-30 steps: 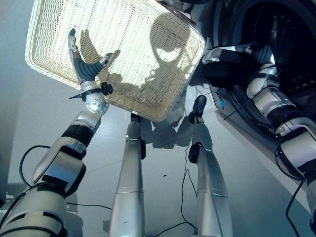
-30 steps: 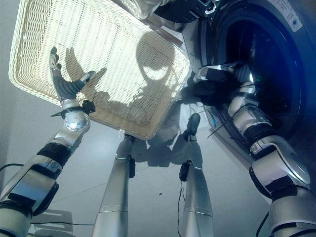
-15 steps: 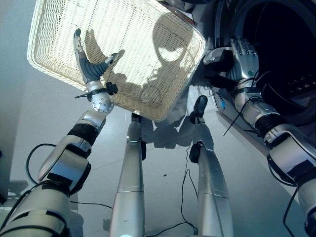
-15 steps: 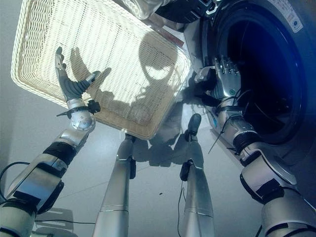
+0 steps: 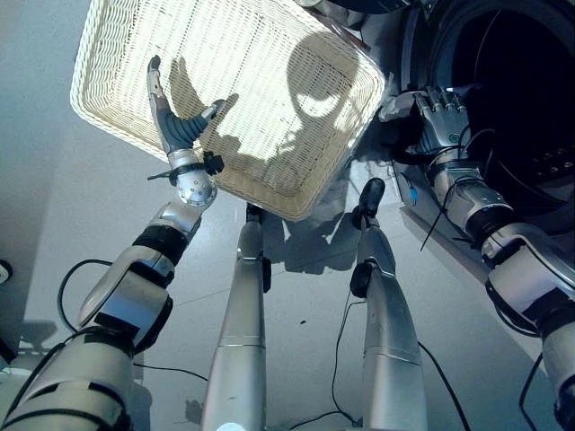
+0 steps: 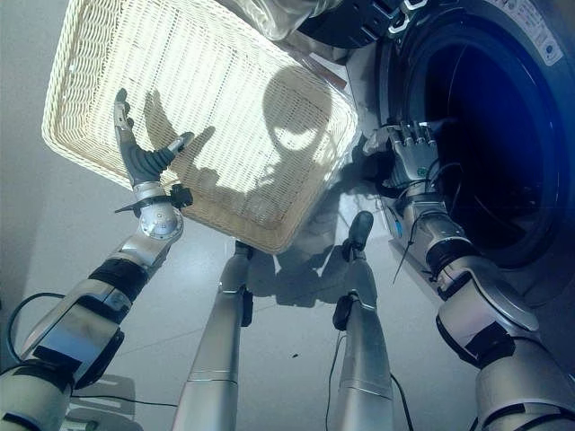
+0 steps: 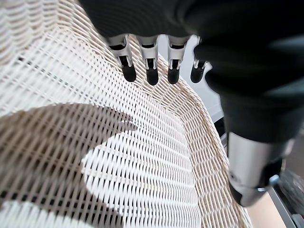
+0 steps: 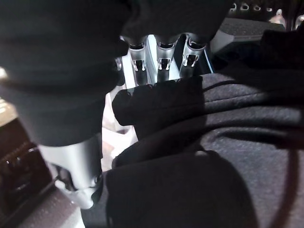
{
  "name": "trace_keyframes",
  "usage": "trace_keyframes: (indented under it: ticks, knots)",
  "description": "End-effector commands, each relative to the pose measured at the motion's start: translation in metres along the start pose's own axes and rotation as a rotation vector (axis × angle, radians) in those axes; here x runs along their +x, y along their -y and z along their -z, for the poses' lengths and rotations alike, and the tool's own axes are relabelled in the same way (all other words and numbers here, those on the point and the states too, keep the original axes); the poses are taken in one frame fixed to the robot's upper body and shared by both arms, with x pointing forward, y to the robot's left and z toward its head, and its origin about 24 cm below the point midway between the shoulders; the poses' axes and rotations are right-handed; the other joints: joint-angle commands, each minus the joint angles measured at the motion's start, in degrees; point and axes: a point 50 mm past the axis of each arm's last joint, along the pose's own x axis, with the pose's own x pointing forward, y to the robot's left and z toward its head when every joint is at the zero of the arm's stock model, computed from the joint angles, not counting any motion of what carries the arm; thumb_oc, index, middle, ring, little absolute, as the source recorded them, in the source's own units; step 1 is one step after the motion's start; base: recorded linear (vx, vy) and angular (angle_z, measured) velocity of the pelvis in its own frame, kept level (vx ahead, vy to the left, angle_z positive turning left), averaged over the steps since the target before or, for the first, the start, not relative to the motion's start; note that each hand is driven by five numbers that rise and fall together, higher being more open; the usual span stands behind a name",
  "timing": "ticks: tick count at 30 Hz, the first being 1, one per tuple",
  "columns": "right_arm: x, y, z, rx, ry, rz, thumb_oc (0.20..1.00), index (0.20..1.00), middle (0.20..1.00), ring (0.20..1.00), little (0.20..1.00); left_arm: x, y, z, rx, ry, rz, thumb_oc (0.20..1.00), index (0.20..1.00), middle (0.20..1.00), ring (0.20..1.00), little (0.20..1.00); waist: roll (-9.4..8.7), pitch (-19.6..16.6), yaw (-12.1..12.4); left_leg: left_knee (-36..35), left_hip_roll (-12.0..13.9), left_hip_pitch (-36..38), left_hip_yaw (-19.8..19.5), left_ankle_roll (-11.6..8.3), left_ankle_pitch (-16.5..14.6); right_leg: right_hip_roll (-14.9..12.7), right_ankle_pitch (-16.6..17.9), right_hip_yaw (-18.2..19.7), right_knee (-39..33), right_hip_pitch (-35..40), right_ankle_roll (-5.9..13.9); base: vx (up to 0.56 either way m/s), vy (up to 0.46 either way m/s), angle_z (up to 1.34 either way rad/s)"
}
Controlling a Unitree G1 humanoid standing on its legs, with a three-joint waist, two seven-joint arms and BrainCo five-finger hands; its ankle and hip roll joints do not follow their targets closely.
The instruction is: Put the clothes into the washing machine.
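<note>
A dark garment lies bunched at the lower lip of the washing machine's round opening, with a pale strip on top of it. My right hand rests on this cloth at the rim, open; in the right wrist view its straight fingers reach over a dark fold that hides their tips. My left hand is open, fingers straight and thumb spread, raised over the wicker basket, which holds no cloth.
The pale wicker basket stands on the grey floor to the left of the machine. More cloth and dark items sit behind its far corner. The drum's inside is dark.
My right hand has come back out of the drum to the door's rim and now rests on the dark garment. The view has shifted a little; the left hand stays over the basket.
</note>
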Motion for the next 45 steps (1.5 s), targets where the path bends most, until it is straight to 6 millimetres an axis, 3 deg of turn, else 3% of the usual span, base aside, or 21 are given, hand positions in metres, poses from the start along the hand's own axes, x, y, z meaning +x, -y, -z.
trace_keyframes:
  ticks: [1,11,24,25,26,27,28,45]
  knots:
    - [-0.005,-0.005,0.025,-0.096,-0.058,-0.06,1.0,1.0,1.0,1.0,1.0,-0.001,0.003,-0.008,-0.054,0.048,-0.036,1.0,1.0,1.0,1.0,1.0,4.8,-0.91,-1.49,-2.36,-0.25,0.44,-1.05,3.35,1.69,-0.89,-1.75,-1.12,5.3,-1.0,4.99,0.0,0.0,0.0]
    - [0.006,0.01,0.039,-0.222,-0.203,-0.096,1.0,1.0,1.0,1.0,1.0,-0.001,0.008,-0.01,-0.077,0.04,-0.029,1.0,1.0,1.0,1.0,1.0,5.84,-0.91,-1.11,-2.69,-0.28,-0.15,-0.94,3.17,2.44,-0.89,-1.22,-0.43,5.62,-2.21,4.79,0.0,0.008,0.0]
    - [0.01,0.013,0.034,-0.372,-0.181,-0.132,1.0,1.0,1.0,1.0,1.0,-0.003,0.012,-0.015,-0.104,0.057,-0.027,1.0,1.0,1.0,1.0,1.0,6.37,-0.91,-0.91,-3.53,-0.25,0.0,-1.06,3.15,3.07,-0.97,-0.76,-0.22,5.24,-2.41,4.63,0.0,0.0,0.0]
    - [0.01,0.014,0.034,-0.391,-0.172,-0.134,0.79,0.79,0.79,0.79,0.79,-0.004,0.013,-0.015,-0.109,0.059,-0.027,1.0,1.0,1.0,1.0,1.0,6.44,-0.91,-0.94,-3.5,-0.23,0.0,-0.97,3.12,3.08,-0.94,-0.78,-0.11,5.29,-2.45,4.58,0.0,0.0,0.0]
    - [0.01,0.014,0.034,-0.395,-0.171,-0.134,0.645,0.645,0.645,0.645,0.645,-0.004,0.013,-0.015,-0.111,0.059,-0.027,1.0,1.0,1.0,1.0,1.0,6.48,-0.91,-0.94,-3.52,-0.24,0.02,-0.97,3.13,3.09,-0.93,-0.75,-0.08,5.28,-2.45,4.58,0.0,0.0,0.0]
    - [0.01,0.014,0.034,-0.405,-0.169,-0.137,0.395,0.395,0.395,0.395,0.395,-0.005,0.013,-0.015,-0.114,0.061,-0.026,1.0,1.0,1.0,1.0,1.0,6.54,-0.91,-0.91,-3.54,-0.25,0.05,-0.95,3.13,3.12,-0.93,-0.7,-0.05,5.27,-2.45,4.58,0.0,0.0,0.0]
    - [0.01,0.014,0.034,-0.418,-0.164,-0.14,0.2,0.2,0.2,0.2,0.2,-0.006,0.013,-0.015,-0.117,0.063,-0.024,1.0,1.0,1.0,1.0,1.0,6.59,-0.91,-0.86,-3.56,-0.2,0.08,-0.91,3.13,3.16,-0.99,-0.7,-0.05,5.3,-2.42,4.58,0.0,0.0,0.0]
    - [0.01,0.015,0.034,-0.458,-0.123,-0.101,0.2,0.2,0.2,0.2,0.2,-0.007,0.013,-0.019,-0.135,0.077,-0.03,1.0,1.0,1.0,1.0,1.0,6.42,-0.91,-0.84,-3.87,-0.09,0.17,-1.04,3.16,3.4,-1.09,-0.37,-0.14,4.96,-2.24,4.7,0.0,0.0,0.0]
